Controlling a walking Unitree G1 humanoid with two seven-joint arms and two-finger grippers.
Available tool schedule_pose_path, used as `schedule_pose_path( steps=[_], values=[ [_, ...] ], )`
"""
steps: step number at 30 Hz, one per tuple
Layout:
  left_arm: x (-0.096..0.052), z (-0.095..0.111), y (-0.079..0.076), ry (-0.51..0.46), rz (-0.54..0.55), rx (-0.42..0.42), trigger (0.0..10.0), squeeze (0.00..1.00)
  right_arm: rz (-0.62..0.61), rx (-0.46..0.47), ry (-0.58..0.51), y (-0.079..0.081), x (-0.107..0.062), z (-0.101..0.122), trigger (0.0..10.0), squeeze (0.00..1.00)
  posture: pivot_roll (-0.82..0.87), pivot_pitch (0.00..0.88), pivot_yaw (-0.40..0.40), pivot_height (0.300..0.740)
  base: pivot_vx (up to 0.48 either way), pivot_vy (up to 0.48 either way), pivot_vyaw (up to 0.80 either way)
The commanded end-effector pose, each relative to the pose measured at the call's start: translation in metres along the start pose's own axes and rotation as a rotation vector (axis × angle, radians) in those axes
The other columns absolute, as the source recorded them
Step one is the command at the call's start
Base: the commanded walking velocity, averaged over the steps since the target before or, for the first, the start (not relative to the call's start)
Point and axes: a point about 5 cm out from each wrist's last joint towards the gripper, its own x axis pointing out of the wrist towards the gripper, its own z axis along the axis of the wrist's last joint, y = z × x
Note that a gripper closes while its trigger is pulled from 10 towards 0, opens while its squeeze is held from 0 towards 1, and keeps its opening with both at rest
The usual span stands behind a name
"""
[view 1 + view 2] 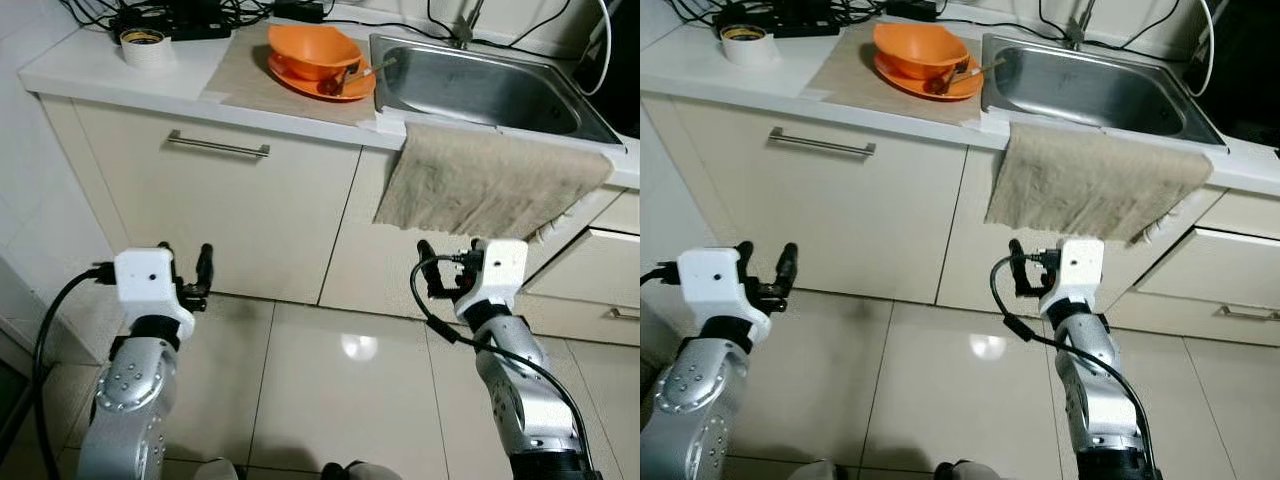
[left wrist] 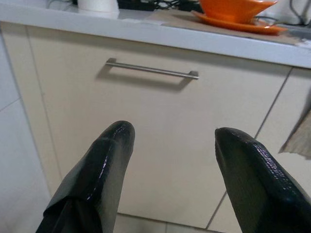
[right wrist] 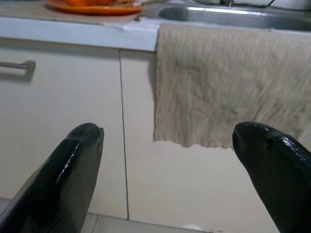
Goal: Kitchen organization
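While both arms are raised in front of the cream cabinets, you have nothing in either tool: the left gripper (image 1: 185,268) hangs below the drawer front with the steel bar handle (image 1: 218,146), its fingers (image 2: 104,165) spread wide with only cabinet between them, and the right gripper (image 1: 445,268) sits just under the hanging edge of the beige dish towel (image 1: 488,180), its fingers (image 3: 73,170) equally wide apart and holding nothing. You can see that towel draped over the front edge of the white countertop (image 1: 90,70), directly before the stainless sink (image 1: 480,85), falling down across the cabinet door. Just beside the sink's left rim, an orange bowl (image 1: 312,48) stands on an orange plate (image 1: 345,88) with a utensil (image 1: 362,72) lying across the plate; both rest on a tan mat (image 1: 255,75) that reaches the counter's front edge. Toward the counter's back left corner you have a roll of tape (image 1: 145,46), with a tangle of black cables (image 1: 190,15) along the rear edge behind it. Pale floor tiles (image 1: 340,390) lie below.
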Motion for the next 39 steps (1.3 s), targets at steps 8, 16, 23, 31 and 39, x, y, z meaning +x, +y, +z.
schedule_pose_path(
  steps=[8,16,23,31,39],
  values=[
    [0.005,-0.008,-0.008,0.069,-0.025,0.004,10.0,0.00,0.004,0.016,0.002,0.004,0.008,0.010,10.0,0.00,-0.09,0.075,-0.105,0.740,0.000,0.000,0.00],
    [0.008,-0.013,-0.015,0.091,-0.013,-0.022,10.0,0.00,0.002,-0.018,0.078,-0.006,0.018,0.007,10.0,0.00,-0.13,0.090,-0.157,0.740,0.000,0.000,0.00],
    [0.001,-0.019,-0.014,0.122,0.006,-0.025,10.0,0.00,0.012,-0.032,0.097,-0.009,0.016,0.008,10.0,0.00,-0.13,0.119,-0.164,0.740,0.000,0.000,0.00],
    [0.000,-0.019,-0.016,0.124,-0.007,-0.022,10.0,0.00,0.008,-0.024,0.108,-0.010,0.016,0.007,10.0,0.00,-0.14,0.114,-0.160,0.740,0.000,0.000,0.00],
    [0.003,-0.019,-0.019,0.121,-0.009,-0.018,10.0,0.00,0.013,-0.032,0.111,-0.012,0.016,0.009,10.0,0.00,-0.14,0.105,-0.159,0.740,0.000,0.000,0.00]
  ],
)
